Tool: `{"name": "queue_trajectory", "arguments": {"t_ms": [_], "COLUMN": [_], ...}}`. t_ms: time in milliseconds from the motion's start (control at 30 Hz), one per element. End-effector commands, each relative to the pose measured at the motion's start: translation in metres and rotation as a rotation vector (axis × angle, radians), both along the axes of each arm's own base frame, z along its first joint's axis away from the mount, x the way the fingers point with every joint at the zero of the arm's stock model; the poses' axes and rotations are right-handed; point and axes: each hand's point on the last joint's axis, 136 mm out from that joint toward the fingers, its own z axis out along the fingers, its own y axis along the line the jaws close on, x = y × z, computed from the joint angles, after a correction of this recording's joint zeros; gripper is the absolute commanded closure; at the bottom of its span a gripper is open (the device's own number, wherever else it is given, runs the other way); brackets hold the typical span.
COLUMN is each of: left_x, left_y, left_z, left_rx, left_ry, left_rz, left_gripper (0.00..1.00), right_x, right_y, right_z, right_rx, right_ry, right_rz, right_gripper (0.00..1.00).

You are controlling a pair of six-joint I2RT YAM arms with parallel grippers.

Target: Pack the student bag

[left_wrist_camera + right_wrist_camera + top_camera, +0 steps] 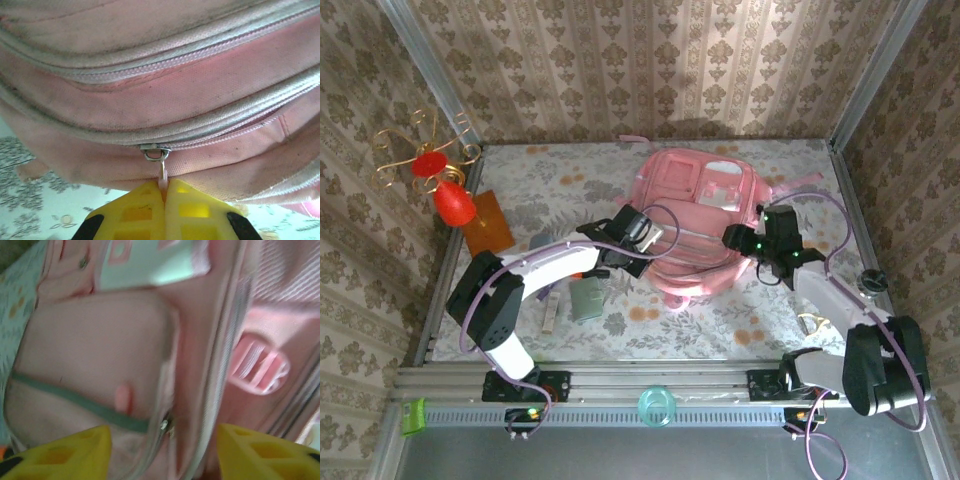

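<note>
I've got a floral-clothed table (720, 328), with the pink student bag (695, 185) lying flat toward the back. An orange board (492, 228) sits at the left edge. Near the front-left lie a grey-green booklet (586, 298) and a slim pale stick (551, 315).

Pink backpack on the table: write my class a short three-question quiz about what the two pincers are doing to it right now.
1. True or false: the left pincer is shut on a zipper pull of the pink backpack.
2. The right pincer over the backpack has its jaws: A) pressed together; B) apart; C) clamped on a pen.
3. Fill in: the tablecloth under the backpack has a ___ print.
Key: 1 true; 2 B; 3 floral.
</note>
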Motion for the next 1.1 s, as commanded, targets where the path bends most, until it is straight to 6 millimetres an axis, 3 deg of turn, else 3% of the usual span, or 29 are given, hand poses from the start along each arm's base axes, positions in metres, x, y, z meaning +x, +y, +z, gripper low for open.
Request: {"name": "queue_trajectory", "arguments": {"t_ms": [0, 167, 333, 400, 467, 533, 600, 800, 1067], "left_x": [-0.005, -0.012, -0.018, -0.016, -0.014, -0.011, -0.004, 0.010, 0.027], "left_y": [-0.024, -0.030, -0.028, -0.022, -0.019, -0.011, 0.000, 0.031, 0.060], "left_z": [0.024, 0.025, 0.019, 0.019, 0.017, 0.012, 0.008, 0.003, 0.005], "left_rx": [-0.097, -0.098, -0.080, -0.054, -0.029, 0.022, 0.085, 0.194, 0.288], "left_ry": [0.006, 0.003, -0.009, -0.030, -0.040, -0.058, -0.085, -0.127, -0.172], "left_rz": [-0.036, -0.055, -0.062, -0.052, -0.054, -0.050, -0.035, 0.011, 0.041], "left_gripper": [1.00, 1.00, 1.00, 1.00, 1.00, 1.00, 1.00, 1.00, 1.00], "right_x": [-0.015, -0.001, 0.005, 0.004, 0.006, 0.007, 0.007, 0.003, 0.003], "right_y": [0.019, 0.014, 0.014, 0.012, 0.010, 0.006, -0.003, -0.036, -0.053], "right_z": [-0.016, -0.040, -0.061, -0.066, -0.063, -0.059, -0.056, -0.037, -0.020], "right_rx": [0.058, 0.033, 0.038, 0.037, 0.049, 0.059, 0.054, 0.036, -0.004], "right_ry": [0.060, 0.114, 0.152, 0.152, 0.116, 0.090, 0.090, 0.102, 0.143], "right_rz": [0.041, -0.011, -0.041, -0.052, -0.059, -0.067, -0.080, -0.081, -0.029], "right_gripper": [0.31, 0.19, 0.18, 0.28, 0.53, 0.85, 1.00, 1.00, 1.00]}}
